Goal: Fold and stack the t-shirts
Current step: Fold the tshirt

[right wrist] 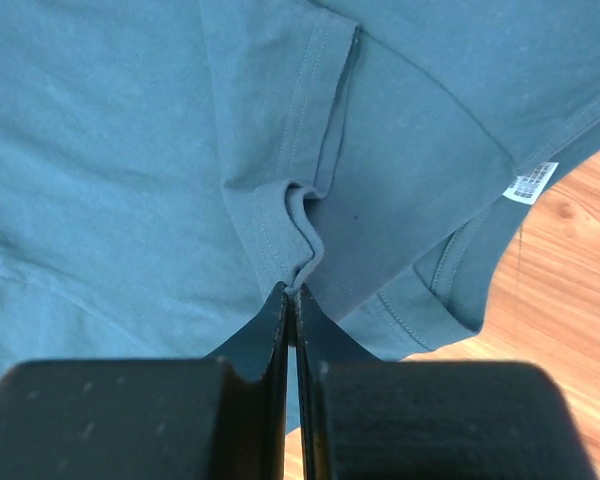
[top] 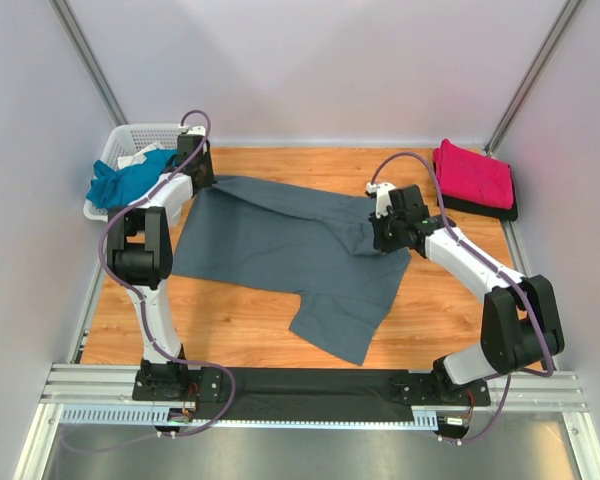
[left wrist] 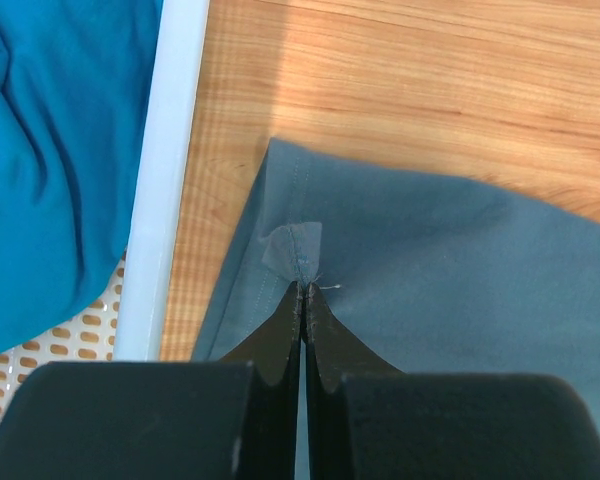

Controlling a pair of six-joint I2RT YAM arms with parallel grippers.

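Observation:
The slate-grey t-shirt lies spread across the middle of the table. My left gripper is shut on its far left hem corner, beside the basket. My right gripper is shut on a pinched fold of the shirt near its sleeve on the right side; a white label shows there. The magenta-pink t-shirt lies folded at the far right on a dark folded cloth. The teal-blue t-shirt hangs out of the basket; it also shows in the left wrist view.
A white lattice basket stands at the far left corner, its rim close to my left gripper. Grey walls close in the table on three sides. A metal rail runs along the near edge.

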